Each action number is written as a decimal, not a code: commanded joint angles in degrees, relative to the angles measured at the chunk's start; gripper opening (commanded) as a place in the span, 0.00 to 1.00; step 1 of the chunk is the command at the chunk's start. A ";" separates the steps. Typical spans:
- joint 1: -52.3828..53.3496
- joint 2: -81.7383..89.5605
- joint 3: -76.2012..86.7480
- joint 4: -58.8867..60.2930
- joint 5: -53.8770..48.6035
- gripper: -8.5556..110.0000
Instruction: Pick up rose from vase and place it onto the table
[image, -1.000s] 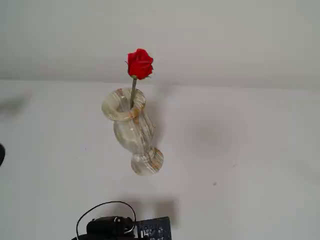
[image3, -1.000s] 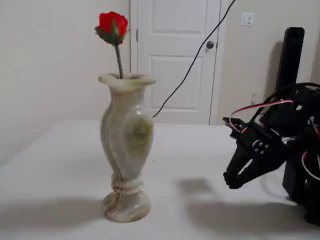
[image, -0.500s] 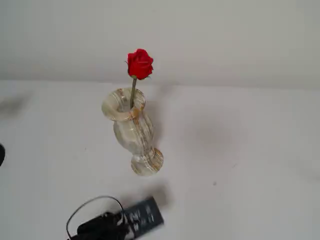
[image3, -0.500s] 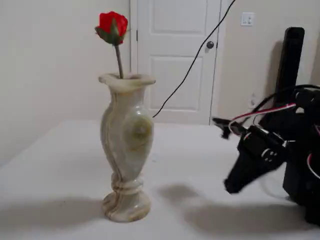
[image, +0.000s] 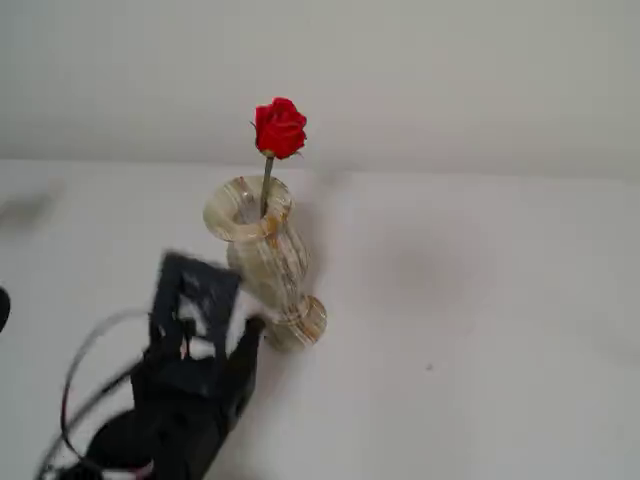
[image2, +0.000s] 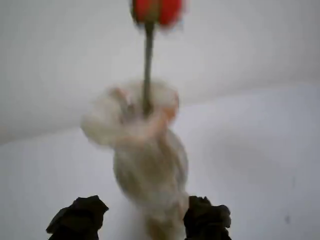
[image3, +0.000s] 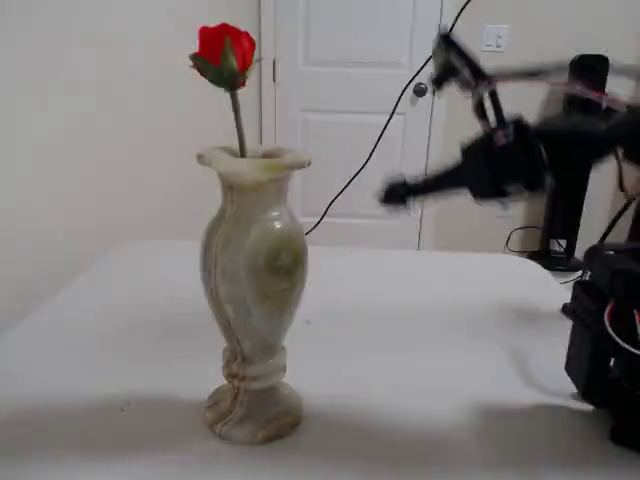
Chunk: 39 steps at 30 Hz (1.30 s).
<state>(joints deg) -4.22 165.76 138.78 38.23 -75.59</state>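
- In the side fixed view the rose (image3: 226, 52) stands upper left, its stem in the vase (image3: 252, 290) on the table (image3: 420, 330).
- We judge it light and delicate; grip the thin stem above the rim.
- Our end effector (image2: 140, 220), right of it, is open and empty.

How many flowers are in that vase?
1: a single red rose stands upright in the vase, its stem entering the mouth. The vase's inside is hidden.

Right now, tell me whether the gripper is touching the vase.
Apart. In a fixed view from the side, the gripper hangs in the air to the right of the vase, with the white door showing between them.
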 joint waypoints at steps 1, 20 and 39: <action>1.67 -20.21 -23.73 -5.19 -1.23 0.27; 1.23 -53.79 -47.64 -10.90 4.75 0.27; 2.72 -50.80 -52.65 -12.83 -9.14 0.07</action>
<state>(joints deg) -2.81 109.25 92.81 26.02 -80.95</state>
